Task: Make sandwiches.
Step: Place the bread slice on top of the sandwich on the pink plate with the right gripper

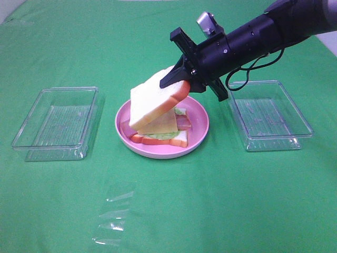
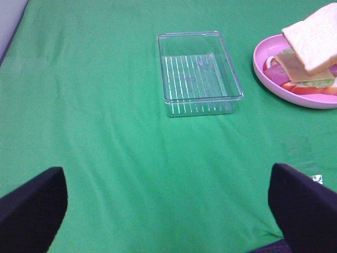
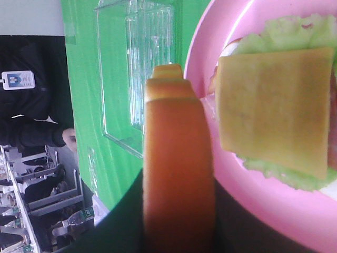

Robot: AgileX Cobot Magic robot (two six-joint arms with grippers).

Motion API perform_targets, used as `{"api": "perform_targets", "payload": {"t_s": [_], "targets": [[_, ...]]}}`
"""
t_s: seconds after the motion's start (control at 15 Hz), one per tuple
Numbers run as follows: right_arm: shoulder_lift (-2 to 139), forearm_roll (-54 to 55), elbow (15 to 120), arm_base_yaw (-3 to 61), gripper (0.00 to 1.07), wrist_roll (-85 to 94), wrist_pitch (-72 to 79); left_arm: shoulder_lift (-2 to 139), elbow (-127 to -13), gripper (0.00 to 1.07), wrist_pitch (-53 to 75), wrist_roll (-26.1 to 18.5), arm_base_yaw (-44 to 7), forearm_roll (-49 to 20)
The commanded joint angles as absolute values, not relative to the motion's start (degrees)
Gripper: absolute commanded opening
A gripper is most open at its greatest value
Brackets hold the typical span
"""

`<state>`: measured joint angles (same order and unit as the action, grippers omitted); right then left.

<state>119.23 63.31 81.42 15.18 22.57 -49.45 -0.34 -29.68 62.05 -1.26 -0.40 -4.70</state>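
A white bread slice [image 1: 152, 103] with orange-brown crust hangs tilted over the pink plate [image 1: 158, 153], and my right gripper [image 1: 176, 79] is shut on its far edge. On the plate lies a stack: a bottom bread slice [image 1: 176, 139], green lettuce [image 1: 158, 136], reddish bacon [image 1: 184, 122] and a yellow cheese slice [image 1: 163, 125] on top. The right wrist view shows the held crust [image 3: 176, 174] up close beside the cheese [image 3: 274, 105] and lettuce [image 3: 295, 31]. My left gripper [image 2: 166, 179] stands wide open over bare green cloth, far from the plate [image 2: 263, 68], holding nothing.
A clear plastic tray [image 1: 58, 121] sits left of the plate and another clear tray [image 1: 268, 113] sits right of it, under the right arm. A crumpled piece of clear film [image 1: 116, 216] lies on the green cloth near the front.
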Motion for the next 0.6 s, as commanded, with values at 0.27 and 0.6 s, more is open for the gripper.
{"api": "perform_targets", "payload": {"t_s": [0.27,0.6], "targets": [[123.82,67.21,83.65,15.13,0.0,23.43,-45.84,-1.55,-29.62,0.95,61.71,-1.15,-0.46,-4.98],[126.11,66.63,84.4,15.13,0.0,23.43,-45.72,-1.55,-29.62,0.95,61.71,-1.15,-0.46,-4.98]]}}
